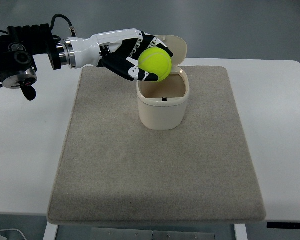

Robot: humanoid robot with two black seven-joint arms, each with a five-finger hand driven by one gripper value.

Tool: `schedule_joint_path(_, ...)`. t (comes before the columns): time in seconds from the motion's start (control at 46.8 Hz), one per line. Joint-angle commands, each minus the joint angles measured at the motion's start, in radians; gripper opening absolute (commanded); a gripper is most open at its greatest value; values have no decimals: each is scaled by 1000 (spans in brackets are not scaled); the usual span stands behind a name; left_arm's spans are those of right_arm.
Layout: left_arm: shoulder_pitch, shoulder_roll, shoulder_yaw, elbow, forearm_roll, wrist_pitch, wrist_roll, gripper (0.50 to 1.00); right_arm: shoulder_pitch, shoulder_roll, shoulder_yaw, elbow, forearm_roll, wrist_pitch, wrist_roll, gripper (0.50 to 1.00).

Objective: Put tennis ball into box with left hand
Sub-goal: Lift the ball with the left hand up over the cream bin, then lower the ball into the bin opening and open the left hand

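Note:
My left hand [142,59] reaches in from the upper left and is shut on a yellow-green tennis ball [155,64]. The ball hangs just above the left rear rim of a cream box [162,112] that stands open on the mat, its lid [176,46] tipped back behind the hand. The box's inside looks empty apart from a small dark mark at the front wall. The right arm does not show.
A beige felt mat [155,170] covers most of a white table [25,150]. The left arm's black wrist and cabling [20,55] lie over the table's upper left corner. A white cable [5,235] shows at the bottom left edge.

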Motion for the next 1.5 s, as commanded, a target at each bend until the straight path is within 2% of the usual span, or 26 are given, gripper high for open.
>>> schedule_joint_path(0.0, 0, 2, 12, 5, 1, 3, 0, 500, 0, 0, 0, 0, 0, 0, 0, 938)
schedule_joint_path(0.578, 17, -4, 67, 23, 6, 47, 5, 500, 0, 0, 0, 0, 0, 0, 0, 938)
schedule_joint_path(1.326, 38, -12, 72, 39, 6, 55, 3, 500, 0, 0, 0, 0, 0, 0, -1, 938)
schedule_joint_path(1.476, 38, -12, 70, 43, 4, 75, 2, 501, 0, 0, 0, 0, 0, 0, 0, 938)
